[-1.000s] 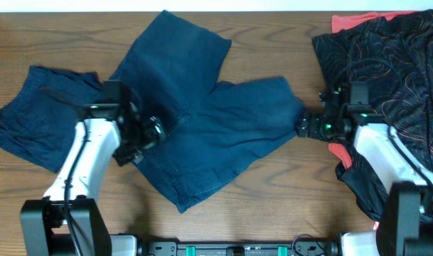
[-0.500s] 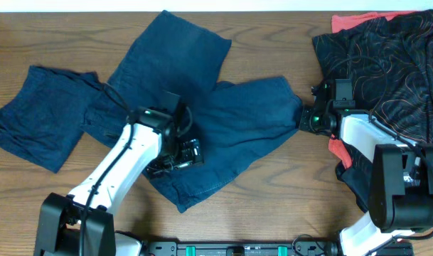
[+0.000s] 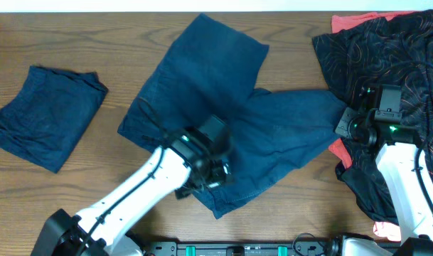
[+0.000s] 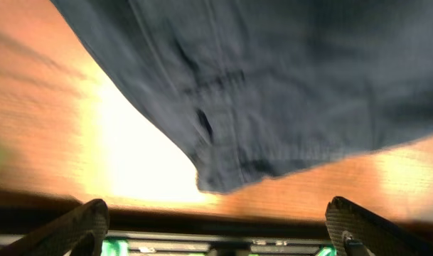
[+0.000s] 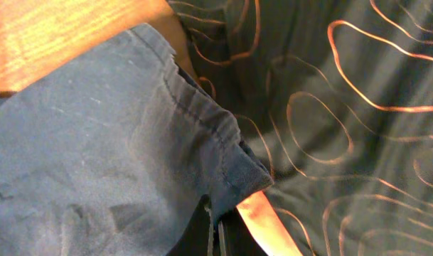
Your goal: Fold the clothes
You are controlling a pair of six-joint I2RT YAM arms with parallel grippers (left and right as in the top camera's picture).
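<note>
A pair of dark navy shorts (image 3: 230, 107) lies spread and rumpled across the middle of the table. A second navy garment (image 3: 49, 114) lies folded at the far left. My right gripper (image 3: 342, 124) is shut on the spread shorts' right corner. In the right wrist view the shut gripper (image 5: 213, 231) pinches the hemmed navy edge (image 5: 202, 135). My left gripper (image 3: 210, 172) hovers open over the shorts' front part. In the blurred left wrist view its fingers (image 4: 81, 224) stand wide apart with nothing between them, below the navy fabric (image 4: 259, 78).
A heap of dark cloth with thin orange swirls (image 3: 387, 50) fills the right side, with a coral-red garment (image 3: 351, 21) beneath it. That patterned cloth (image 5: 330, 107) lies right beside the gripped corner. Bare wooden table (image 3: 95, 43) lies between the two navy garments.
My right gripper has shut on the shorts' right corner and drawn it rightward, shifting the whole garment right. My left arm has swept right and toward the front over the shorts.
</note>
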